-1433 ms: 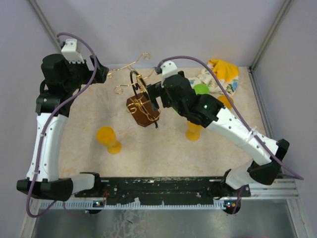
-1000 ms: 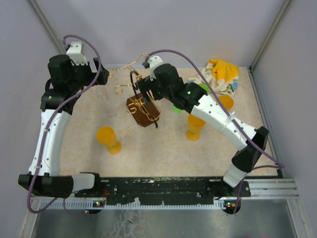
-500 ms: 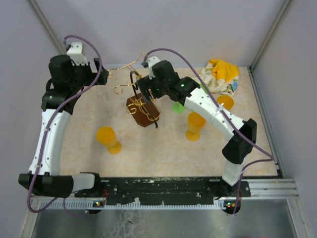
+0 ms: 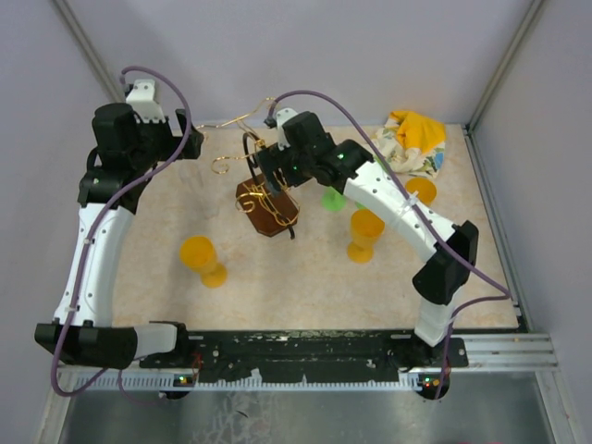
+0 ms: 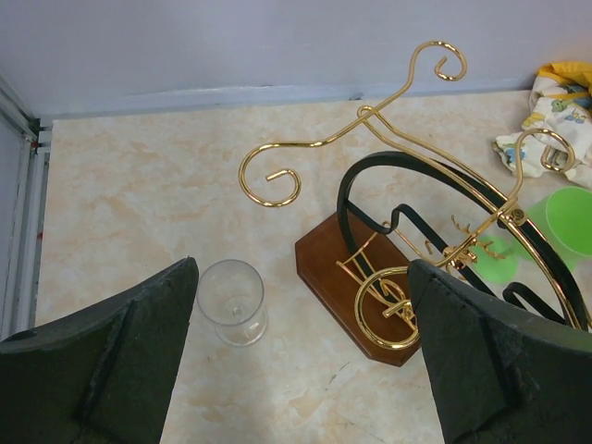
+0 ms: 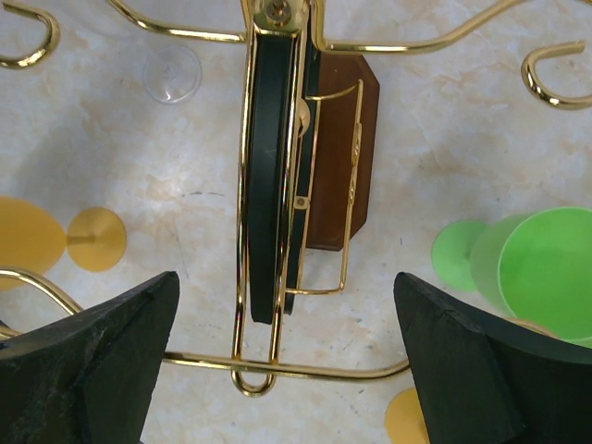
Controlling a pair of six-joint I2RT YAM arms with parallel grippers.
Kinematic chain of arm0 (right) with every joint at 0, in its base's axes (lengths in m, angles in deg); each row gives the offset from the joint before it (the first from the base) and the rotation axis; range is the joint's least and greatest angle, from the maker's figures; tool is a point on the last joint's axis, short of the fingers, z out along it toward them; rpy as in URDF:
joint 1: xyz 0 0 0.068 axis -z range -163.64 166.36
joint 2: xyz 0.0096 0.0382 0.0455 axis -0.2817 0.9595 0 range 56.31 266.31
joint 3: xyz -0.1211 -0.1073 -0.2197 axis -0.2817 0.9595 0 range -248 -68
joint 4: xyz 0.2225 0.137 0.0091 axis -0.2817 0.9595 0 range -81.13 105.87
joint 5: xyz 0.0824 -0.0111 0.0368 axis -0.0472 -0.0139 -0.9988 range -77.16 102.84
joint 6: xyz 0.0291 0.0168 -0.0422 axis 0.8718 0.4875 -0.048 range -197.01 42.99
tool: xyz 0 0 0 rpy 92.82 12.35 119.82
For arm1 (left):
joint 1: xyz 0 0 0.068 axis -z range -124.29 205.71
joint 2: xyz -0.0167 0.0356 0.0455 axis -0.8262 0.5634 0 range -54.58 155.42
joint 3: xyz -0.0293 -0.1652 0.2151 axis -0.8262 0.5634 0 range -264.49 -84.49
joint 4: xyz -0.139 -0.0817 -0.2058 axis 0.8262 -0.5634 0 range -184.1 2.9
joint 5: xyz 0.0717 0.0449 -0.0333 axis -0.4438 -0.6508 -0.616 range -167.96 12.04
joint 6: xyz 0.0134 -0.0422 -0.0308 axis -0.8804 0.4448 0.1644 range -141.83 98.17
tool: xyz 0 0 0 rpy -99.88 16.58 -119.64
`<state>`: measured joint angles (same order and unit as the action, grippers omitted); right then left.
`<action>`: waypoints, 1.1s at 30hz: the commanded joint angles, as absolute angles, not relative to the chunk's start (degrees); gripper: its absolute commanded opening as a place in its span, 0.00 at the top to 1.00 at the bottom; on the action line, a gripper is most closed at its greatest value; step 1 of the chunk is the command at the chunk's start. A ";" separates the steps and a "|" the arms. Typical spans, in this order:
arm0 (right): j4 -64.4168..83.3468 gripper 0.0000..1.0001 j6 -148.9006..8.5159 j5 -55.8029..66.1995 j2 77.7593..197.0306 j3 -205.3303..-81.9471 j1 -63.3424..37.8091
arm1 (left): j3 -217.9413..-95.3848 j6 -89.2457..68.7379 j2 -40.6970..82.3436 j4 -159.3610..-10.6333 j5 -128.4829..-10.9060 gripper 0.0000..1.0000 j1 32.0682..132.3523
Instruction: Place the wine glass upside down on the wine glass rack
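The wine glass rack point(image 4: 268, 205) stands mid-table: gold wire arms with curled tips on a dark brown wooden base, also in the left wrist view point(image 5: 370, 287) and the right wrist view point(image 6: 338, 139). Nothing hangs on it. A small clear wine glass point(image 5: 231, 301) stands upright on the table left of the rack's base; it also shows in the right wrist view point(image 6: 173, 72). My right gripper point(image 4: 268, 174) hovers open and empty right above the rack, its fingers either side of a gold arm point(image 6: 287, 368). My left gripper point(image 4: 192, 139) is open and empty, high at the back left, above the clear glass.
A green goblet point(image 4: 333, 198) stands right of the rack, also in the right wrist view point(image 6: 541, 268). Orange goblets stand at the front left point(image 4: 200, 255), front right point(image 4: 364, 231) and far right point(image 4: 421, 190). A yellow-white cloth point(image 4: 412, 139) lies at the back right.
My right arm has swung left from near the green goblet to above the rack, then almost stopped. My left arm has shifted slightly. No glass has moved.
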<state>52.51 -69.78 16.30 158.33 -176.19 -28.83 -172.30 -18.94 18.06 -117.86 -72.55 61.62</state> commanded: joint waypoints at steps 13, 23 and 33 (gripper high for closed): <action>64.08 0.01 -69.18 14.38 159.71 -184.37 -29.34 | -171.60 -19.84 17.44 -116.10 -71.85 0.00 61.87; 66.77 0.01 -68.37 13.81 157.72 -183.22 -30.40 | -171.68 -20.18 17.31 -116.19 -71.99 0.00 61.86; 65.63 0.01 -67.69 15.86 156.52 -182.90 -31.29 | -171.68 -20.13 17.26 -116.19 -71.80 0.00 61.85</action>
<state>62.43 -68.41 14.77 159.38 -182.09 -30.84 -171.98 -19.33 18.06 -117.69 -72.48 61.62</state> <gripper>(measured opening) 0.992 0.998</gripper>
